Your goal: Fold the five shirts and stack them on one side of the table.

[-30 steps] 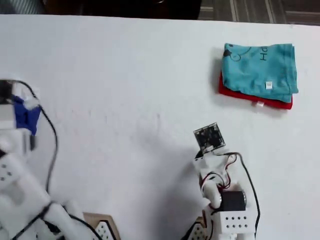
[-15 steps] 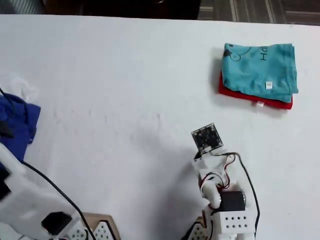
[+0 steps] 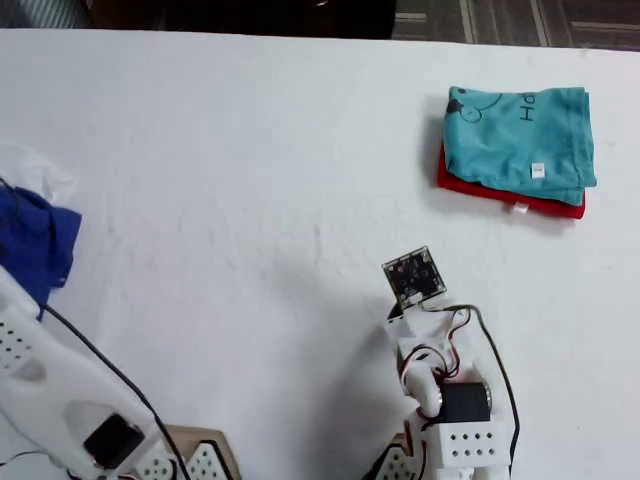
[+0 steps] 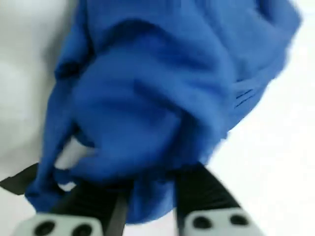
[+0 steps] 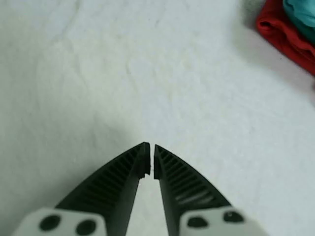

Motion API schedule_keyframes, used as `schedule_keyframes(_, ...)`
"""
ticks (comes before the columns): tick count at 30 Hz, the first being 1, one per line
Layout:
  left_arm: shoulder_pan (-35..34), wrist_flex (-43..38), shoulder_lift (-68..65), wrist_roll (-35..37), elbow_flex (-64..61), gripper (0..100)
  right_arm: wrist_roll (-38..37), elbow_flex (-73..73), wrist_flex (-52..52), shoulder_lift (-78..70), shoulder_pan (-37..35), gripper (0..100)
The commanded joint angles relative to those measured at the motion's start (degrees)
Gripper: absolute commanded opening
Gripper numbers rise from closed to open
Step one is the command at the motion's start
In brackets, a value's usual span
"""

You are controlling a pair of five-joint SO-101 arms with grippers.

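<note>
A crumpled blue shirt [image 3: 38, 240] lies at the table's left edge. In the left wrist view the blue shirt [image 4: 162, 98] bulges over my left gripper [image 4: 147, 206], which is shut on a bunch of its cloth. A folded teal shirt [image 3: 520, 135] rests on a folded red shirt [image 3: 500, 195] at the back right. My right gripper [image 5: 149, 155] is shut and holds nothing, low over bare white table near the front centre. The red shirt [image 5: 283, 29] and a corner of the teal shirt [image 5: 302, 10] lie well beyond its tips.
The white table [image 3: 250, 150] is bare across its middle and back left. The left arm's white body [image 3: 50, 390] crosses the front left corner, the right arm [image 3: 440, 390] stands at the front centre. A pale crumpled cloth [image 3: 40, 175] lies just behind the blue shirt.
The left arm has swung down toward the front left corner, uncovering more of the blue shirt at the table's left edge. The right arm has barely shifted. The folded stack is unmoved.
</note>
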State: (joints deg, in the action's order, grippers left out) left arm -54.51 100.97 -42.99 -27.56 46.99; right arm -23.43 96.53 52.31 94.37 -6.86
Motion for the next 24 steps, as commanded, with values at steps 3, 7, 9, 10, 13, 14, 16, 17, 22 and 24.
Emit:
schedule_keyframes(3,6.86,1.58,7.30,4.13,2.15,2,-0.09,0.44,-0.31,1.10,-0.22,2.2)
schedule_keyframes(7,16.18,1.58,18.11,8.09,-4.09,3,-0.09,0.70,-1.45,1.10,0.22,2.1)
schedule_keyframes(9,22.33,1.58,25.23,9.05,-8.22,3,0.00,0.70,-1.54,1.10,0.22,2.1)
schedule_keyframes(10,25.49,1.58,29.19,9.49,-10.33,3,0.00,0.70,-1.54,1.10,0.31,2.1)
schedule_keyframes(13,35.08,1.41,40.62,10.64,-15.78,3,0.00,0.70,-1.54,1.10,0.31,2.1)
schedule_keyframes(14,37.98,1.41,44.13,11.08,-17.10,3,0.00,0.70,-1.45,1.10,0.31,2.1)
schedule_keyframes(16,43.08,1.32,50.11,11.25,-19.03,3,0.00,0.70,-1.45,1.10,0.40,2.1)
schedule_keyframes(17,45.27,1.23,52.75,11.25,-19.56,3,0.00,0.70,-1.36,1.10,0.75,2.1)
schedule_keyframes(22,54.07,1.23,61.01,11.25,-20.09,3,0.09,0.70,-1.45,1.10,2.95,2.1)
schedule_keyframes(24,55.38,1.32,61.98,11.25,-20.09,3,0.09,0.70,-1.45,1.10,2.95,2.1)
